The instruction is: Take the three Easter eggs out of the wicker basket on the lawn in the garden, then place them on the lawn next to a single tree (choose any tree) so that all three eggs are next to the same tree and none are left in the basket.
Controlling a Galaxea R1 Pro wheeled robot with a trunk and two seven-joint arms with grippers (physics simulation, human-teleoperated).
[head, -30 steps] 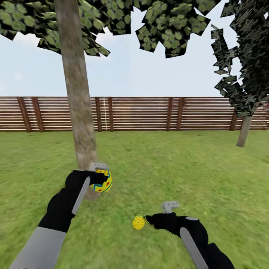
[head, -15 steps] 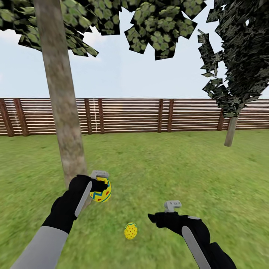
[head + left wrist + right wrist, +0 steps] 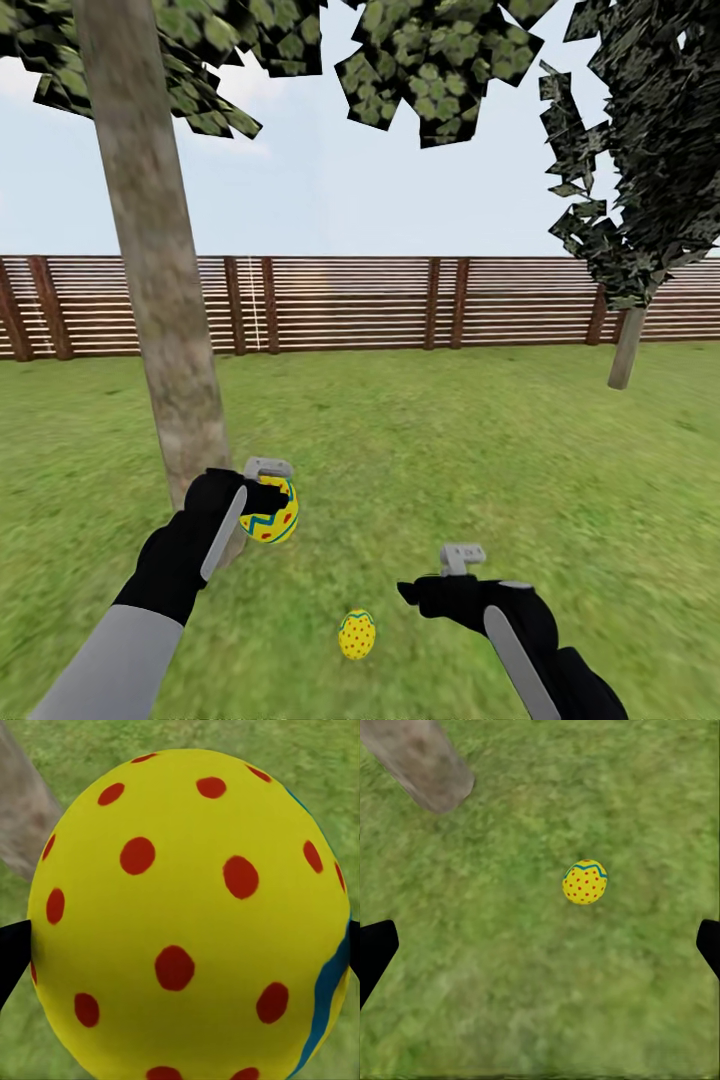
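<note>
My left gripper is shut on a yellow Easter egg with red dots and a blue zigzag, held just right of the tree trunk's base. That egg fills the left wrist view between the dark fingertips. A second Easter egg lies on the lawn in front of the tree, a little left of my right gripper, which is open with nothing in it. The right wrist view looks down on this egg and the trunk. The wicker basket is out of view.
A brown slat fence runs across the back of the garden. A darker tree with a thin trunk stands at the far right. Open grass stretches between the two trees.
The camera has swung, shifting the whole scene left. The second egg went from beside my right gripper's tips to lying apart on the grass. My left gripper keeps its egg.
</note>
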